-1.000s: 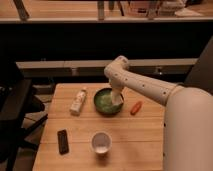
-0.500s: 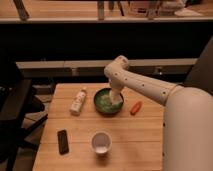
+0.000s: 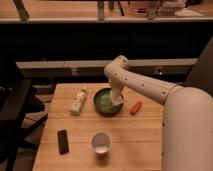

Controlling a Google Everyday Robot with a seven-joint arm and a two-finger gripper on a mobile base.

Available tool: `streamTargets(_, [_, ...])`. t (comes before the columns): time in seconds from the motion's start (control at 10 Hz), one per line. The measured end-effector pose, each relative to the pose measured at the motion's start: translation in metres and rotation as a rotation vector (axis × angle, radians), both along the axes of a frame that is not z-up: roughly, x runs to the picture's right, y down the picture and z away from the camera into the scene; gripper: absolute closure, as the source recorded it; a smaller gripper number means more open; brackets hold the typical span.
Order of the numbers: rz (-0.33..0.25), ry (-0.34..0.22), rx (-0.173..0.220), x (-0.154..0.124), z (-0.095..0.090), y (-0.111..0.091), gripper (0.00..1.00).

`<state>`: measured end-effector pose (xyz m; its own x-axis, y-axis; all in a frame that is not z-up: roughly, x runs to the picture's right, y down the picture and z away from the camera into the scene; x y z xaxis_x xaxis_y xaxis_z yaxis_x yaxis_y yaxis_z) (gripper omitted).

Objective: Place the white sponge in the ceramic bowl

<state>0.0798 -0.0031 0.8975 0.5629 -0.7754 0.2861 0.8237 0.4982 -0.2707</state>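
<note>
From the camera view, the white arm reached in from the right and bent down over the ceramic bowl (image 3: 106,101), which sat near the middle of the wooden desk (image 3: 130,145). The gripper (image 3: 118,101) hung at the bowl's right rim, and a pale block, the white sponge (image 3: 119,102), showed right there at its tip, over the bowl's inner right side. Whether the jaws were clamped on it or had let go, I could not tell. Left of the bowl lay a white bottle (image 3: 78,100), tilted on its side. Right of the bowl rested a small orange carrot (image 3: 135,108). Nearer the front stood a white cup (image 3: 101,142), and a black phone (image 3: 63,141) lay to its left.
</note>
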Motion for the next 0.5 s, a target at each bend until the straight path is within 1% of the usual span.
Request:
streamTargets(0.1, [-0.003,-0.002,0.001,-0.0002,0.0005,-0.0005,0.62])
streamTargets(0.3, [-0.008,-0.005,0.002,-0.0012,0.0009,-0.0017,0.57])
streamTargets(0.5, [-0.012,-0.008,0.002,-0.0009,0.0016,-0.0024,0.57])
